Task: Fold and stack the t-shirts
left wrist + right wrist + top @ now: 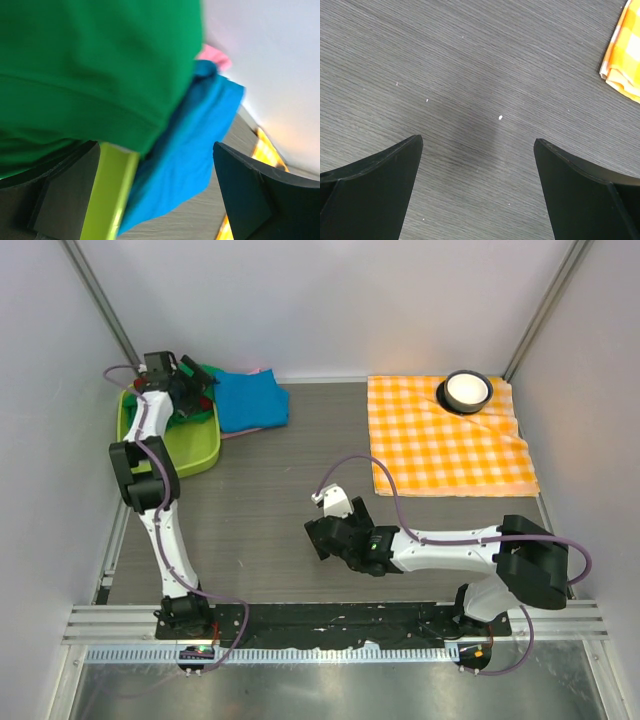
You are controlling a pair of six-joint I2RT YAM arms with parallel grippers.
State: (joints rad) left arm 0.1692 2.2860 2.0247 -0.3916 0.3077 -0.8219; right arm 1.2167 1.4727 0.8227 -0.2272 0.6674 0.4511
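A bright blue t-shirt [250, 400] lies folded on the table beside the lime bin [195, 450], with a pink t-shirt [215, 55] peeking out beneath it at the far edge. The green t-shirt [90, 65] hangs over the bin's rim [110, 190] and fills the top of the left wrist view. A scrap of red cloth [204, 400] shows in the bin. My left gripper [185, 390] hovers over the bin's back corner, open [155, 145], gripping nothing. Near the table's middle, my right gripper [318, 538] stands open [478, 140] over bare wood.
An orange-and-white checked cloth [450, 440] lies at the back right with a black-rimmed white bowl [467, 390] on its far edge. A corner of that cloth [625, 60] shows in the right wrist view. White walls close in the back and sides.
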